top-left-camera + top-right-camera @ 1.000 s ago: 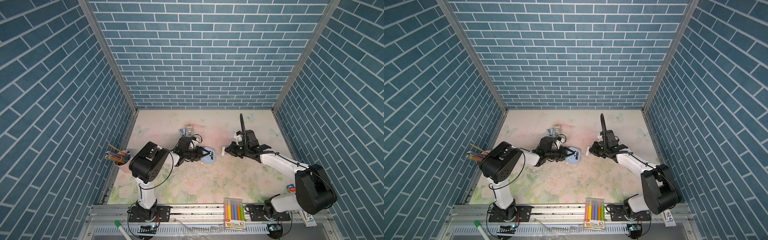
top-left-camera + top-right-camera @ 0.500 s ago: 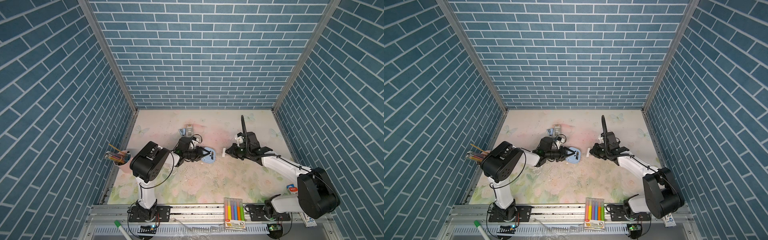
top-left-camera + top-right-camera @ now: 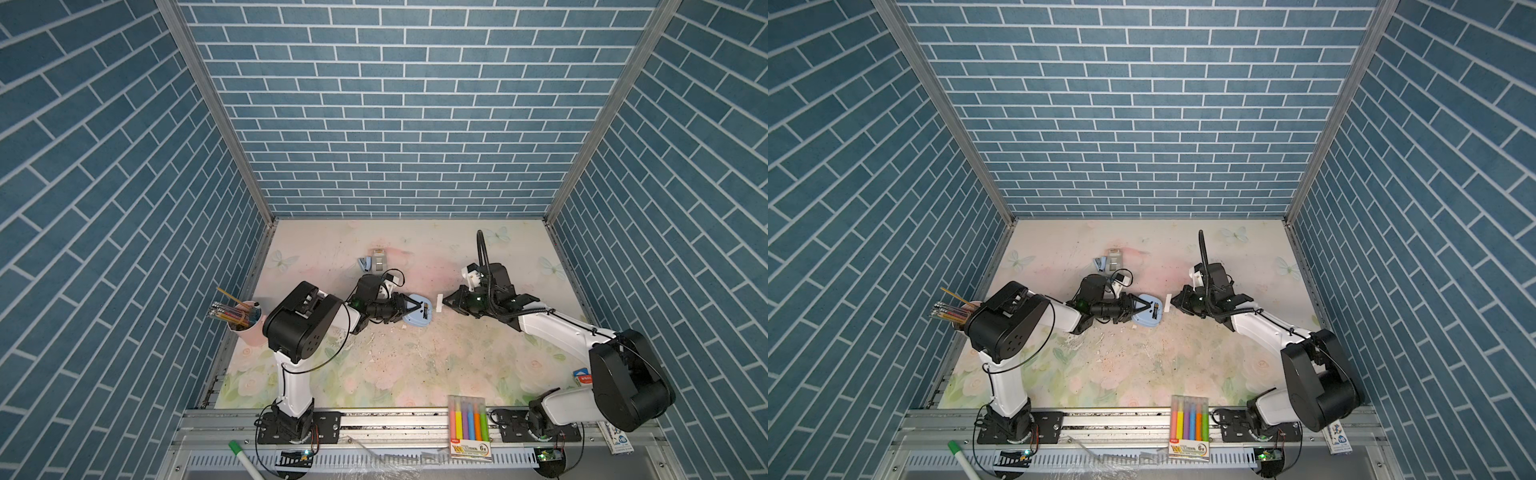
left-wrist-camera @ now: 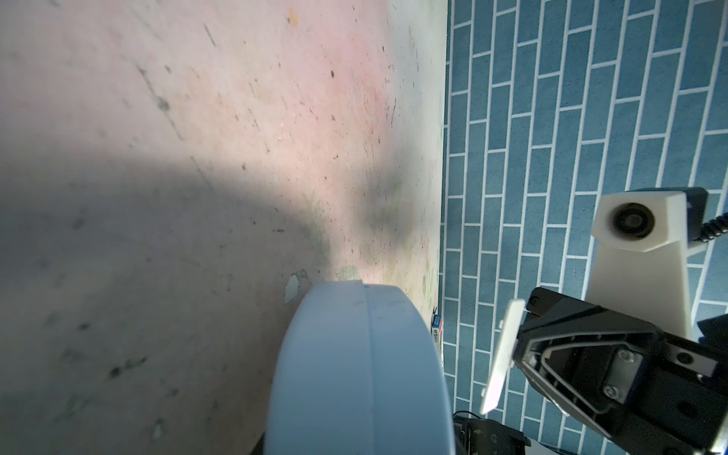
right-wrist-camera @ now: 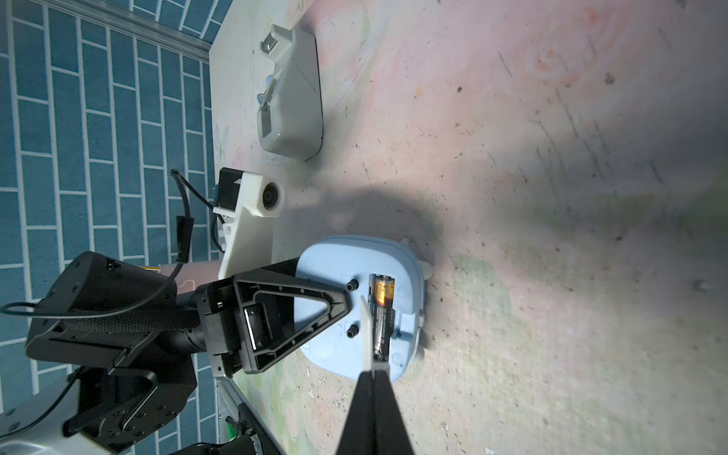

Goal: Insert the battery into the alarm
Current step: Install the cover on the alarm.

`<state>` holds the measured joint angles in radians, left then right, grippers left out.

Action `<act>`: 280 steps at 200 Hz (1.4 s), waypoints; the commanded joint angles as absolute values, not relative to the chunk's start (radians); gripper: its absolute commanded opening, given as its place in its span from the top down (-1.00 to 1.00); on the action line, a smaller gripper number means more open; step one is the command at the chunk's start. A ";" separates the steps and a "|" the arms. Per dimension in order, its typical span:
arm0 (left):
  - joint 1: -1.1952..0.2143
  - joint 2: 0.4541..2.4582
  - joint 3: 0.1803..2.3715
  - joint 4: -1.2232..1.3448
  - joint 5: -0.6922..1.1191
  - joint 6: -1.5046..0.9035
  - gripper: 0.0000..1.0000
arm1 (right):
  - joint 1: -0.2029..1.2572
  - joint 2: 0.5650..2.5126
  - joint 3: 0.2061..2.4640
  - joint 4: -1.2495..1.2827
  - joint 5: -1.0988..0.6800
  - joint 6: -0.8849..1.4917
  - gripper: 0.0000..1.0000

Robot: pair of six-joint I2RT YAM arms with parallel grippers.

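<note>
Battery (image 5: 381, 315), slim black cylinder with copper end, sits mid-frame in the back slot of the light-blue plastic alarm (image 5: 327, 260), which the left tool (image 5: 346, 303) clamps. The right tool (image 5: 372, 374), pinching a thin white cover (image 5: 366, 335), has edged closer; only closing up remains, I'd say.

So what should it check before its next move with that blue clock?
1. The battery lies in the back of the alarm: ok.
2. Battery pressed fully home: cannot tell.
3. The left hand clamps the alarm, back facing up: ok.
4. The right hand is pinched shut on the thin white piece: ok.
5. White piece covering the battery: not ok; a top view shows it held apart from the alarm.
</note>
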<state>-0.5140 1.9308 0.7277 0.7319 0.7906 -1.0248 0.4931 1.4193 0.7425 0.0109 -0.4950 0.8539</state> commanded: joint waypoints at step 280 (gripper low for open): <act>-0.518 1.974 0.701 0.699 0.756 -1.026 0.97 | 0.549 1.633 0.716 0.255 -0.558 0.968 1.00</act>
<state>-0.5140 1.9430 0.7265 0.7582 0.7944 -1.0401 0.5446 1.6154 0.7189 0.2272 -0.5434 0.9398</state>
